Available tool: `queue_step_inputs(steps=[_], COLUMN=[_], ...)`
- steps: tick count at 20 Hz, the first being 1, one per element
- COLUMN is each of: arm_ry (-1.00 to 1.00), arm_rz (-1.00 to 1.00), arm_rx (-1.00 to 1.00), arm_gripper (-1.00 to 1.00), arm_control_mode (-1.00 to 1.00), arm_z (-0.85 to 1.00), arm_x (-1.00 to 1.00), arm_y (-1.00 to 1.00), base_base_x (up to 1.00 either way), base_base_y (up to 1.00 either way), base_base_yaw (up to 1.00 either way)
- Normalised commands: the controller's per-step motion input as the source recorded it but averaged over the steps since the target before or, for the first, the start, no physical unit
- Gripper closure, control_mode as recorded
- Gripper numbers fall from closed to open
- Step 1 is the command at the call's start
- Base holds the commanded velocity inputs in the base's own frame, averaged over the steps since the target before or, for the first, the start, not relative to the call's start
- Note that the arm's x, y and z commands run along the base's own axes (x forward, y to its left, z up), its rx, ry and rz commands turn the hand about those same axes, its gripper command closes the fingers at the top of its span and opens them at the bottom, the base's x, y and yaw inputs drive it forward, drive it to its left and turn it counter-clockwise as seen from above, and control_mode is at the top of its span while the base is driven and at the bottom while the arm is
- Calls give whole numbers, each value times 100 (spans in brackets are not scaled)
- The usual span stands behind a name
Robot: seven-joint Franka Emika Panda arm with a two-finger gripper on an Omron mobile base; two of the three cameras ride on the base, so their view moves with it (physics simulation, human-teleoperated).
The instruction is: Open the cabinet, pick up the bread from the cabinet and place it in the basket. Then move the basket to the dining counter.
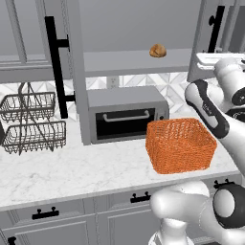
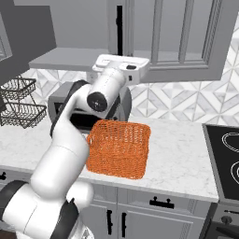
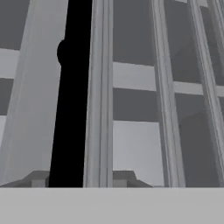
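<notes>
The cabinet stands open, its left door swung out towards me. A small golden-brown bread sits on the cabinet shelf. The orange mesh basket rests on the marble worktop in front of the toaster oven. My gripper is up at the right door, its fingertips standing either side of the door's black bar handle with a gap on one side, so it is open. The dining counter is out of view.
A grey toaster oven stands under the cabinet, behind the basket. A dark two-tier wire rack is at the left of the worktop. A black cooktop lies to the right. Lower drawers run along the front.
</notes>
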Motion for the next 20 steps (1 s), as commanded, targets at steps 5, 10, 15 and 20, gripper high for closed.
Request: queue_step_inputs(steps=[5, 10, 15, 20], arm_ry=[0, 1, 1, 1], arm_rz=[-22, -21, -20, -14], arm_rx=[0, 0, 1, 2], arm_gripper=[100, 100, 100, 100], arm_control_mode=[-100, -100, -100, -100], arm_z=[13, 7, 1, 0], arm_x=[-100, -100, -100, -100], arm_y=[-70, -75, -75, -73], base_base_x=[0, 0, 0, 0], base_base_y=[0, 0, 0, 0], base_base_yaw=[0, 0, 0, 0])
